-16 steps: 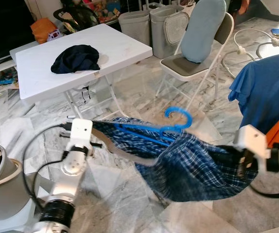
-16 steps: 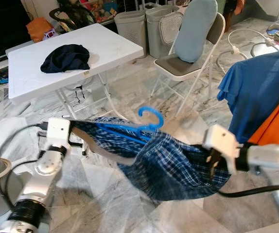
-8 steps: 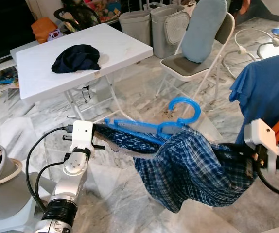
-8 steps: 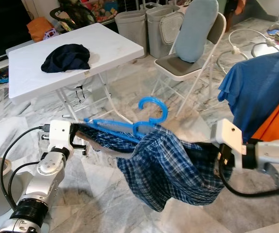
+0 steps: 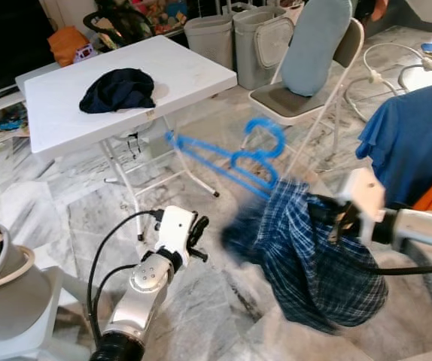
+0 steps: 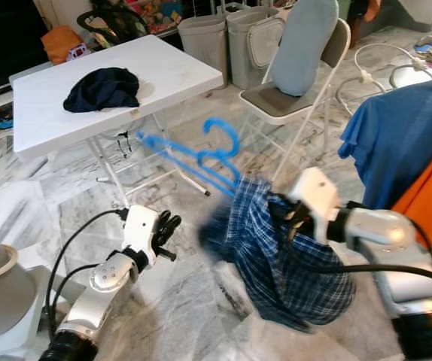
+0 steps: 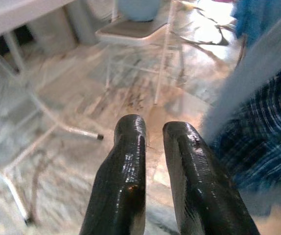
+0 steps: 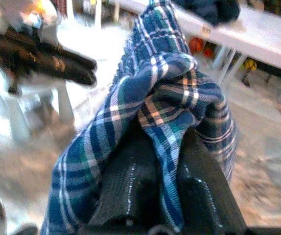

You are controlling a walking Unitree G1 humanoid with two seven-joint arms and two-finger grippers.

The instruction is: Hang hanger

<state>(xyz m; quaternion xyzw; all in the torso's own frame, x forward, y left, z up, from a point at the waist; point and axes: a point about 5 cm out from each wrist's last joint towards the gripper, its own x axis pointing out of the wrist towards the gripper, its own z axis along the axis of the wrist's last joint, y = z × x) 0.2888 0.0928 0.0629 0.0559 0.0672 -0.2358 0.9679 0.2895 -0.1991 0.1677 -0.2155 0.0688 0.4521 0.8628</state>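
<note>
1. Half a second ago the left gripper held one edge of the plaid shirt. Now it has let go and dropped toward the floor in front of the white table; its fingers are nearly together and hold nothing.
2. The right gripper is closed on the plaid shirt, which hangs bunched from it, to the right of the table.
3. The hanger, blurred, sits above the shirt, between table and folding chair.
4. I think one arm must now carry the load, so the hanger could slip out.
</note>
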